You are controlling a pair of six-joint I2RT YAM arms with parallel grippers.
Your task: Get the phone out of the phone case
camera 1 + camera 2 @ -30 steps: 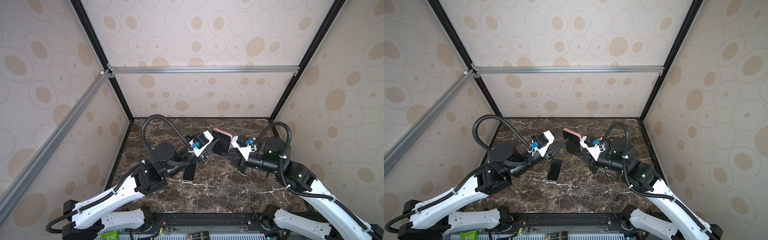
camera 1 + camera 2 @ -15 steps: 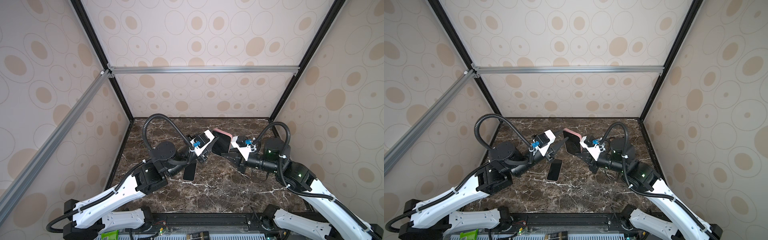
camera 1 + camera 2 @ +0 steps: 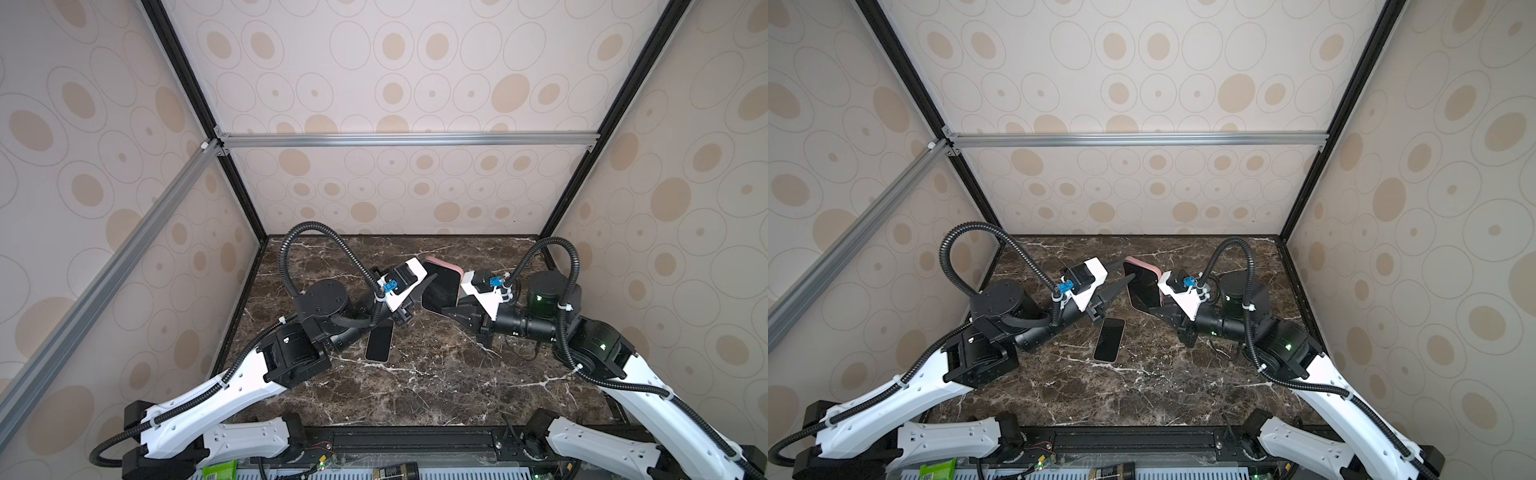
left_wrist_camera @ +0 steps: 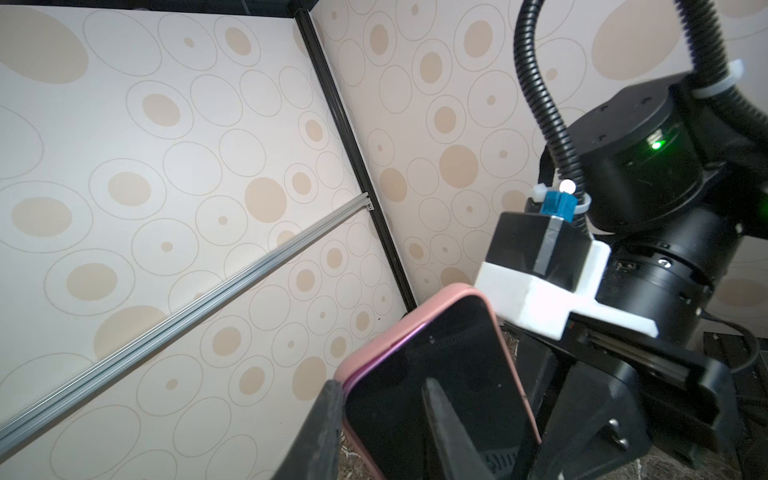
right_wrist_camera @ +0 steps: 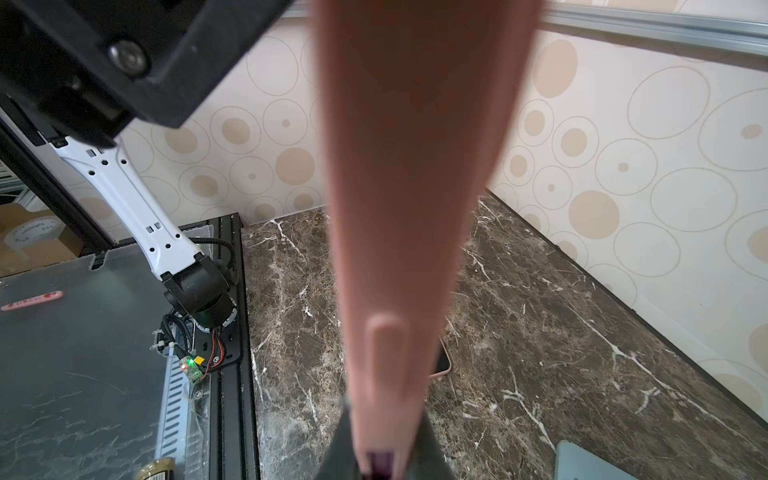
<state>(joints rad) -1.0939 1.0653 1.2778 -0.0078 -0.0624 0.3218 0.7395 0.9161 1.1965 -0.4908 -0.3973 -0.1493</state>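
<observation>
I have the pink silicone phone case (image 3: 448, 266) pinched by its lower end in the right hand (image 3: 451, 309), lifted clear of the dark marble worktop (image 3: 415, 386) and tilted toward the left arm. A glossy black phone (image 4: 457, 353) fills the case, so I judge it is not yet out and this is the prying step.

The left hand (image 4: 380, 395) stands part open, with one finger outside the case's long edge and one across the screen. I cannot tell whether they press. Next, that outer finger should peel the rim back while the right hand holds firm.

Only the left wrist view shows the thin purple edge inside the rim. The right wrist view gives just the blurred pink side with a button bump. Both top views add a second dark-screened handset (image 3: 1109, 339) lying flat on the worktop nearby.
</observation>
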